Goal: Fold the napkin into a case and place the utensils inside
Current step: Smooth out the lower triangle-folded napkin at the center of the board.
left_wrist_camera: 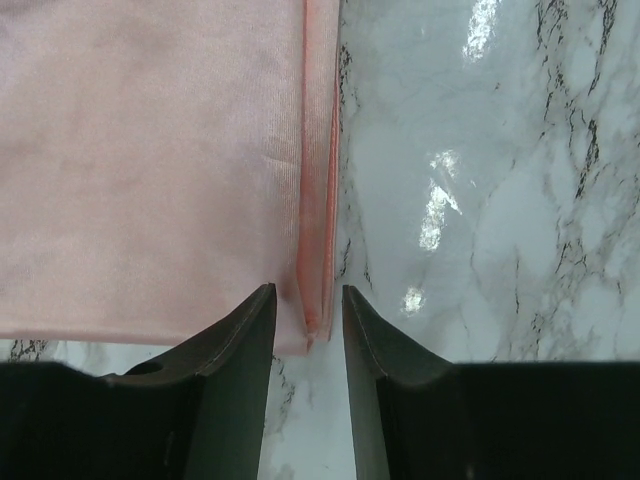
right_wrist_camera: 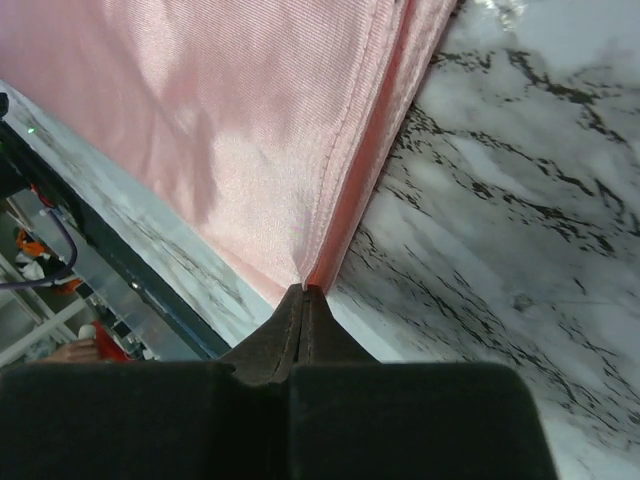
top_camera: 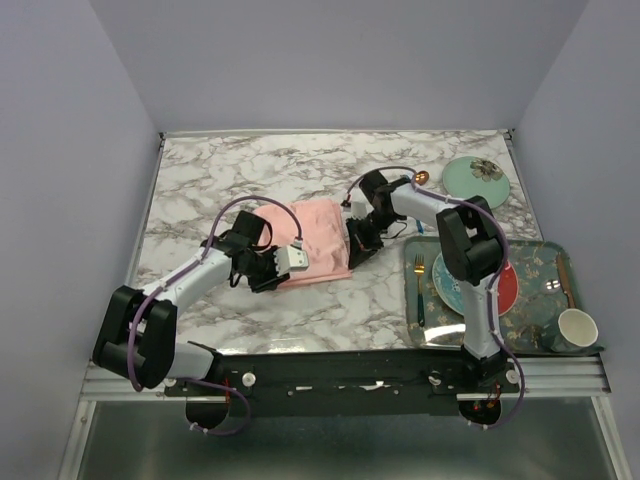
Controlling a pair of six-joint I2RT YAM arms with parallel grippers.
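The pink napkin (top_camera: 318, 243) lies folded into a rectangle in the middle of the marble table. My left gripper (top_camera: 287, 262) is at its near left corner. In the left wrist view it (left_wrist_camera: 308, 300) is open, its jaws on either side of the napkin's (left_wrist_camera: 150, 170) folded edge. My right gripper (top_camera: 358, 243) is at the napkin's right edge. In the right wrist view it (right_wrist_camera: 303, 292) is shut on the corner of the napkin (right_wrist_camera: 250, 130), which is lifted a little. A copper spoon bowl (top_camera: 421, 177) peeks out behind the right arm. The dark blue fork is hidden.
A green tray (top_camera: 540, 345) at the right holds a blue and red plate (top_camera: 505, 290), a gold-headed fork with a teal handle (top_camera: 419, 290) and a cup (top_camera: 577, 328). A green plate (top_camera: 476, 180) sits at the back right.
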